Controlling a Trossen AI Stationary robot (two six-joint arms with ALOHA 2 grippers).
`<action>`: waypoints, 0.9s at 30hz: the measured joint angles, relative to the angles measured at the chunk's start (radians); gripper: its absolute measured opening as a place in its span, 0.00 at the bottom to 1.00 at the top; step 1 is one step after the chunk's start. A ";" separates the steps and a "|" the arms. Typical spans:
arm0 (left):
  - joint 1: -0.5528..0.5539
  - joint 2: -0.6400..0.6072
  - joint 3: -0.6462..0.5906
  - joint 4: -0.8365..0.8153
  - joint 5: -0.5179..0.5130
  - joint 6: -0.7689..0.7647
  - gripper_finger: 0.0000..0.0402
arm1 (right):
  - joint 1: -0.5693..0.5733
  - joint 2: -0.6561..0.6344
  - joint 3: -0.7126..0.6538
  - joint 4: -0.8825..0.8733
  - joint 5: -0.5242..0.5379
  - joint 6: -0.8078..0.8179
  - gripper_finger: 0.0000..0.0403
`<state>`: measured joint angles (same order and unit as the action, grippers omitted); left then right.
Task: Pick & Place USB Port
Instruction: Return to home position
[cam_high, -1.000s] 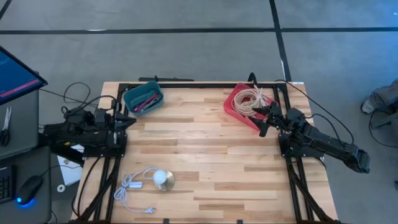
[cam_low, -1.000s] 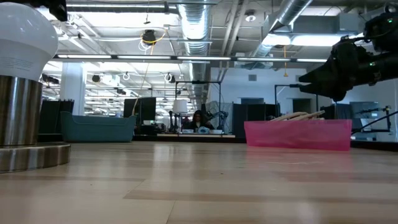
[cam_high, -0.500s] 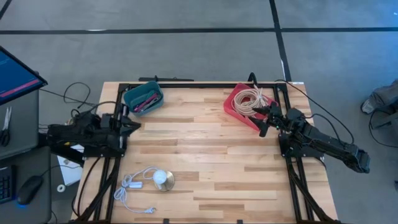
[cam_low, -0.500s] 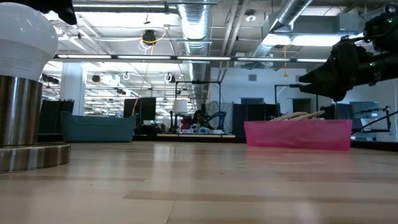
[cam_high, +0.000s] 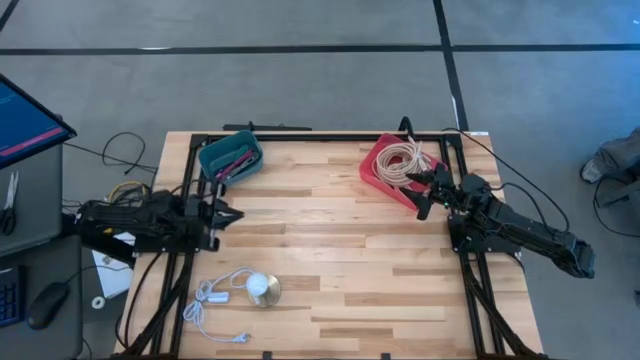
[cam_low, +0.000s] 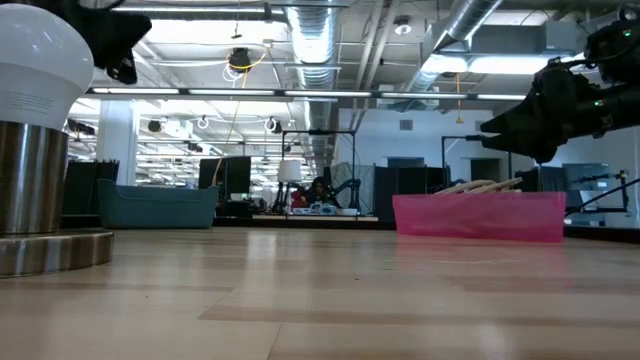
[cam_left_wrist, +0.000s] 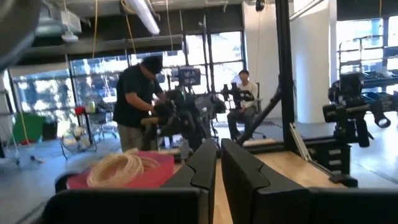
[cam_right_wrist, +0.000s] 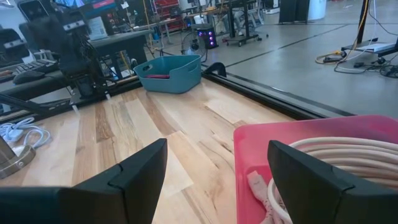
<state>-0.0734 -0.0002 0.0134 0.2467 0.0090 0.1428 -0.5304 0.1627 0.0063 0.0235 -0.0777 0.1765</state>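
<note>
High view – cables: a white cable coil (cam_high: 404, 157) lies in the pink bin (cam_high: 372, 170) at the table's far right. Straight pink and dark things lie in the blue bin (cam_high: 212, 160) at the far left.
High view – arms: the left gripper (cam_high: 232, 213) hangs at the left edge. The right gripper (cam_high: 424, 193) is just beside the pink bin.
Low view: loops of the coil poke above the pink rim, so it looks springy, light and soft.
Left wrist view: the fingers (cam_left_wrist: 205, 165) are pressed nearly together, with nothing between them.
Right wrist view: the fingers (cam_right_wrist: 140, 171) are spread wide and empty, with the coil close ahead.
Where to grip: probably across several bunched loops, since one strand would likely slip and uncoil.
Writing: no brand or label can be read.
</note>
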 joint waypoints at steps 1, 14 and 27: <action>0.000 0.000 -0.009 -0.003 0.000 -0.010 0.06 | 0.000 0.000 0.000 0.000 0.000 0.000 0.67; 0.000 0.014 -0.009 -0.028 0.069 -0.072 0.06 | 0.000 0.000 0.000 0.000 0.000 0.000 0.67; 0.000 0.015 -0.009 -0.021 0.067 -0.073 0.06 | 0.000 0.000 0.000 0.000 0.000 0.000 0.67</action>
<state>-0.0734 0.0151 0.0048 0.2260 0.0757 0.0700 -0.5304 0.1627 0.0059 0.0231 -0.0780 0.1764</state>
